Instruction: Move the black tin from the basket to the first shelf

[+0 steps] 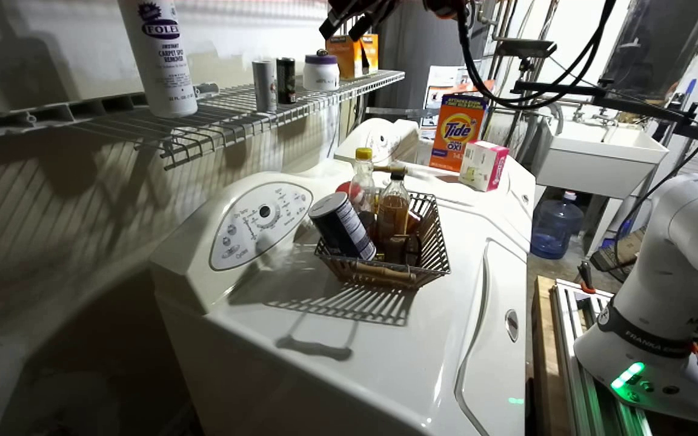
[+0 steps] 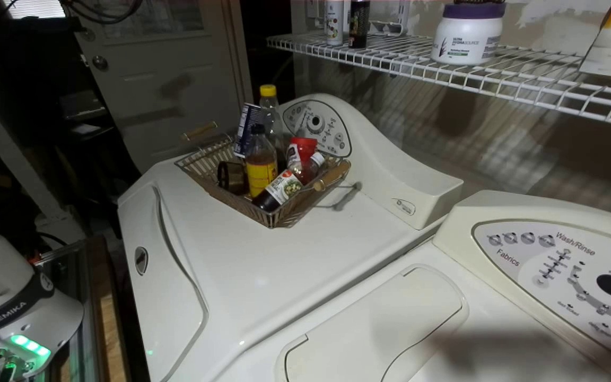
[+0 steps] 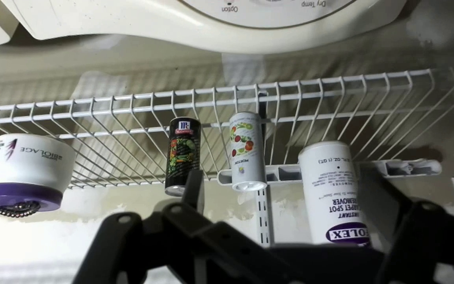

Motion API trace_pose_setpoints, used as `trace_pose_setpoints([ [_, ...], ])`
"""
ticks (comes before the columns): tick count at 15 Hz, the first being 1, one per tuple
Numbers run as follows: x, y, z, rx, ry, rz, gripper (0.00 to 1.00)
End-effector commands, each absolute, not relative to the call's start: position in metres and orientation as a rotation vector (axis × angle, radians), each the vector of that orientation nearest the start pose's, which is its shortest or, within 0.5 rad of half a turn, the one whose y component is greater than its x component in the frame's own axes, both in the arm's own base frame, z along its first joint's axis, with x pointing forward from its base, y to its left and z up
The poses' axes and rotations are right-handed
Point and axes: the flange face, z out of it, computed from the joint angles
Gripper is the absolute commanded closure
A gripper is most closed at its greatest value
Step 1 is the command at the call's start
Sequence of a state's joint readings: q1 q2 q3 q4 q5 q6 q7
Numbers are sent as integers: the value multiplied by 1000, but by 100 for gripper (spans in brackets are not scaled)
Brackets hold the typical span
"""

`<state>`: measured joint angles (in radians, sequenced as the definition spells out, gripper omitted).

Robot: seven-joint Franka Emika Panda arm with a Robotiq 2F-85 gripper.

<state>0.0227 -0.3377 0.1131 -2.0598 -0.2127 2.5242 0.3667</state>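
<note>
The black tin [image 1: 286, 80] stands upright on the first shelf [image 1: 234, 124], a white wire rack, close beside the grey metal can [image 1: 265, 86]. The tin also shows on the shelf in an exterior view [image 2: 359, 24] and in the wrist view [image 3: 183, 156], which is upside down. My gripper [image 1: 343, 29] is up above the shelf at the top edge of an exterior view. In the wrist view its fingers [image 3: 284, 181] are wide apart with nothing held between them; one fingertip overlaps the tin's edge in the picture. The basket [image 2: 236, 204] sits on the white dryer, apart from the gripper.
The shelf also holds a white Folex bottle [image 1: 164, 72], a white jar with purple lid [image 2: 467, 37] and orange boxes [image 1: 349, 57]. The basket holds a tilted dark-blue can [image 1: 343, 227] and several bottles. A Tide box [image 1: 457, 130] and a pink-white box [image 1: 482, 165] stand behind.
</note>
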Motion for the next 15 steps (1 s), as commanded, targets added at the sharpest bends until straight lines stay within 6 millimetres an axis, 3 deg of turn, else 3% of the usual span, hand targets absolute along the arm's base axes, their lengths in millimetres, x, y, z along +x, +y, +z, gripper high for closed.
trace_pose_setpoints([
  [1, 466, 90, 665, -2890, 119, -1282, 0],
  [15, 393, 102, 653, -2886, 218, -1358, 0],
])
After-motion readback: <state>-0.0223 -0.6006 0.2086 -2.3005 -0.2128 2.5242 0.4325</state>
